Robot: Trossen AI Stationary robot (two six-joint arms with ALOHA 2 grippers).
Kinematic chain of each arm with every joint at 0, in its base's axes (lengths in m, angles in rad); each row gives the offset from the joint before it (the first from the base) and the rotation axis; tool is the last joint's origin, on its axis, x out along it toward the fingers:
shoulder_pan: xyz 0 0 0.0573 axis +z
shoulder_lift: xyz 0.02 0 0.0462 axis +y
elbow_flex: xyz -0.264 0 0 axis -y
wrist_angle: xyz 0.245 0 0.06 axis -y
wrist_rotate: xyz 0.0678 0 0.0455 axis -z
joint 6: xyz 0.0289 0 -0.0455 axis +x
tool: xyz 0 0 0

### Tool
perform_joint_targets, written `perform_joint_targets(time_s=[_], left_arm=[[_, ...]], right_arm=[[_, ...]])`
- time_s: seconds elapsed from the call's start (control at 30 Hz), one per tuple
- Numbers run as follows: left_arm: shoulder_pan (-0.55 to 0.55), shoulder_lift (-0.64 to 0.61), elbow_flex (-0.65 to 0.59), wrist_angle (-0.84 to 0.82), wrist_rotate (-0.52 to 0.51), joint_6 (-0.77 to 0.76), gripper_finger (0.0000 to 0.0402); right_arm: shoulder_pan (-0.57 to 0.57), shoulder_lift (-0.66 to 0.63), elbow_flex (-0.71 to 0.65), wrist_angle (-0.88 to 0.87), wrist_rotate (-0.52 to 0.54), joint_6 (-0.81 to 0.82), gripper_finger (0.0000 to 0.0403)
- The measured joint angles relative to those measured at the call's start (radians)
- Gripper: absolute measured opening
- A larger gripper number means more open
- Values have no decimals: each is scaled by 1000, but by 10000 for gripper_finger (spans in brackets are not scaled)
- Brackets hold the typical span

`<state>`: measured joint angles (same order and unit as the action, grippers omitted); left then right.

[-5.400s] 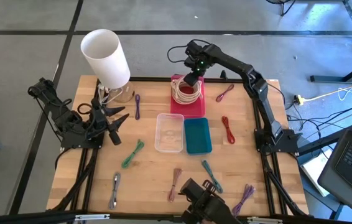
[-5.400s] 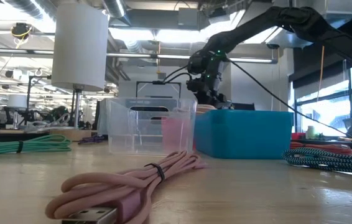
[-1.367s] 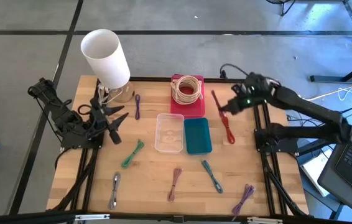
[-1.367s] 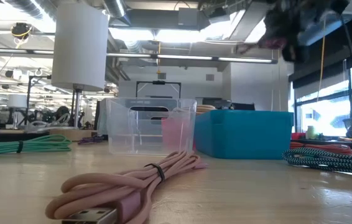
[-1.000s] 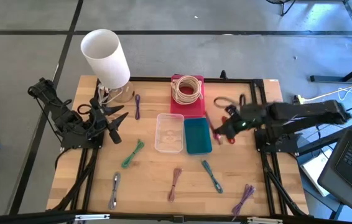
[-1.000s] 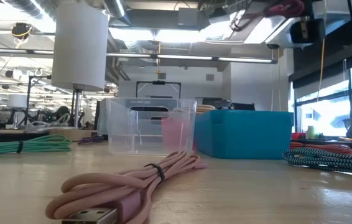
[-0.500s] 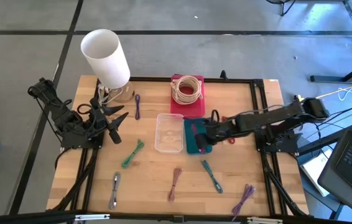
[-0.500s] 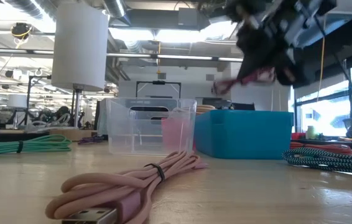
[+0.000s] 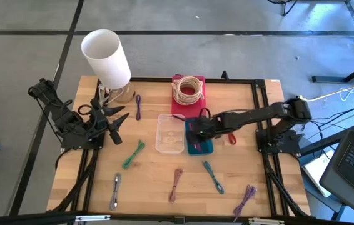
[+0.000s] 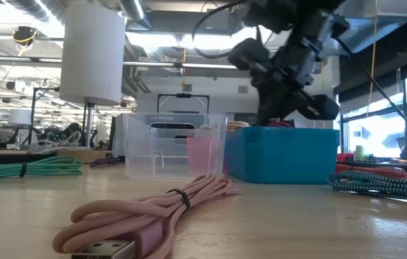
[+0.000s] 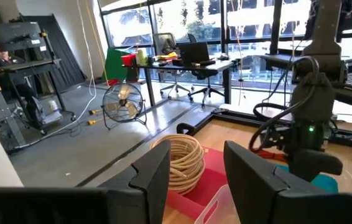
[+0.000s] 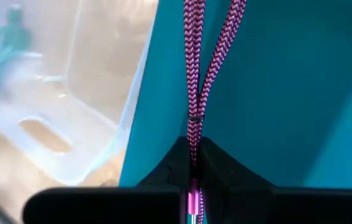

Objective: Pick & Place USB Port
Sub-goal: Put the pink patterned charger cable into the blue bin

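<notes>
The USB cable is a magenta braided cable (image 12: 196,68), folded double. My right gripper (image 12: 191,177) is shut on it and reaches from the table's right side over the blue bin (image 9: 206,149) at mid-table, the cable running into the bin. In the low view that gripper (image 10: 284,108) stands just above the bin's rim (image 10: 282,133). A clear bin (image 9: 171,133) sits against the blue one's left side. My left gripper (image 11: 194,177) waits open at the table's left edge (image 9: 111,122). My right gripper pinches the doubled cable between its two fingers at one end of the bundle (image 12: 192,163), where a shiny magenta plug shows. The fingers lie along the cable and come down slanting from the table's right. Two strands stretch ahead into the blue bin; whether they touch its floor I cannot tell.
A cream cable coil on a pink tray (image 9: 188,90) lies behind the bins, and a white cylinder (image 9: 105,57) stands far left. Loose cable bundles lie about: red (image 9: 229,131), green (image 9: 133,154), teal (image 9: 212,176), pink (image 9: 176,184), purple (image 9: 246,199).
My right gripper has moved from over the pink tray to over the blue bin, picking up on the way the magenta cable, which now points into the bin. It has shut on the cable.
</notes>
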<state>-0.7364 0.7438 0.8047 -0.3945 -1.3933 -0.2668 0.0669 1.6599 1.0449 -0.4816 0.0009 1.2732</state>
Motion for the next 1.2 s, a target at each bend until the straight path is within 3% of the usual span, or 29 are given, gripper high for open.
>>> perform_joint_targets(time_s=[0.23,0.43,1.2], left_arm=[[0,0,0,-7,0,5,143],[0,0,0,-7,34,43,143],[0,0,0,-7,64,106,143]], right_arm=[[-4,108,246,-347,50,-77,14],[-4,158,365,-376,52,-80,14],[2,300,387,-406,36,-3,14]])
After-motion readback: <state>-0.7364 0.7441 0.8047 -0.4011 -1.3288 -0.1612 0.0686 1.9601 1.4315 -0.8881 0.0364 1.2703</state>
